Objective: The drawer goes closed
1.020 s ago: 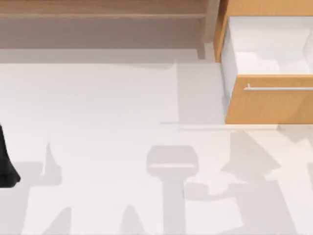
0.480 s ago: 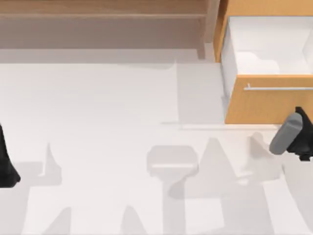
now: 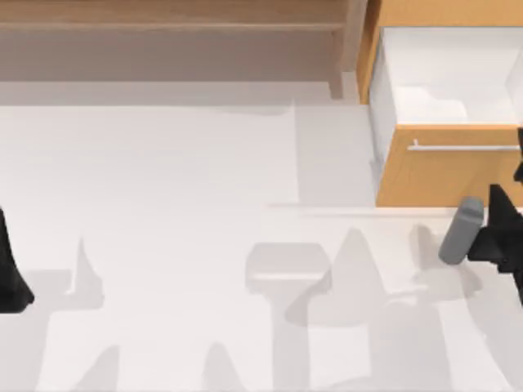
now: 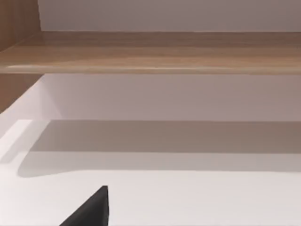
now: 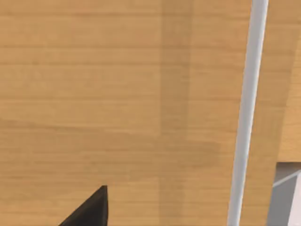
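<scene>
Left arm (image 3: 10,273) sat parked at the table's left edge, same spot as a second earlier. Right gripper (image 3: 513,200) had come in from the right edge over that second and was now in front of the drawer's (image 3: 445,175) front panel, still short of touching it. Can't tell how its fingers were set or whether they held anything. Drawer at far right was pulled out, white inside showing. Looked lined up for a push. Shelf unit (image 3: 172,20) behind, untouched.
</scene>
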Available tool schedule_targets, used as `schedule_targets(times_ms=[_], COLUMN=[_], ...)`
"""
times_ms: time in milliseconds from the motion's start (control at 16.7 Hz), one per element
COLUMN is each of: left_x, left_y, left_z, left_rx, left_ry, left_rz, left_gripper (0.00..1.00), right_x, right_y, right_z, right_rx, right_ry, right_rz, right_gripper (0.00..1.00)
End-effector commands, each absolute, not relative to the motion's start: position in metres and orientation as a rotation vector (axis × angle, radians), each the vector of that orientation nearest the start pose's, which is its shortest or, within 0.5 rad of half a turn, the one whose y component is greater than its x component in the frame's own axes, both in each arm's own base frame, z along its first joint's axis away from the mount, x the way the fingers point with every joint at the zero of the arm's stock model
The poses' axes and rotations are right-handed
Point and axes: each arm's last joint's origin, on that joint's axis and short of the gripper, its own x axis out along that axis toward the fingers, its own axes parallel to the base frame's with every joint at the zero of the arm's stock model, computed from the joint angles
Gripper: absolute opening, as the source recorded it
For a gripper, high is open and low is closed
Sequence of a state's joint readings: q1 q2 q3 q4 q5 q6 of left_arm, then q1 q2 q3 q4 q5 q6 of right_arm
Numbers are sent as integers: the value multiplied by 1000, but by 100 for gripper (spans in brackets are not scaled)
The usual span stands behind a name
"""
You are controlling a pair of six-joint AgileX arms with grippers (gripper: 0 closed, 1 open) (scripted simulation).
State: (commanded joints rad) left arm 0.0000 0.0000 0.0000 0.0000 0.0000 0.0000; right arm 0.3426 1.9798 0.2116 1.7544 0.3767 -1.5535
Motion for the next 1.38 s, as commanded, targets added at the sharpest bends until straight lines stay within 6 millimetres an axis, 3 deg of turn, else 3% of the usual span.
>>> schedule_targets(times_ms=[420, 660, 1380], left_x=[106, 106, 106], left_y=[-1, -1, -1], left_z=[160, 160, 160], left_rx=[0, 0, 0], left_ry=[0, 0, 0], left_rz=[0, 0, 0], left_gripper=[100, 100, 100], right_x=[251, 253, 253], right_y=[71, 71, 71], right_z=[89, 89, 89], right_rx=[-1571, -1571, -1571], right_ry=[8, 8, 8], right_rz=[-8, -8, -8], right_gripper=[100, 100, 10])
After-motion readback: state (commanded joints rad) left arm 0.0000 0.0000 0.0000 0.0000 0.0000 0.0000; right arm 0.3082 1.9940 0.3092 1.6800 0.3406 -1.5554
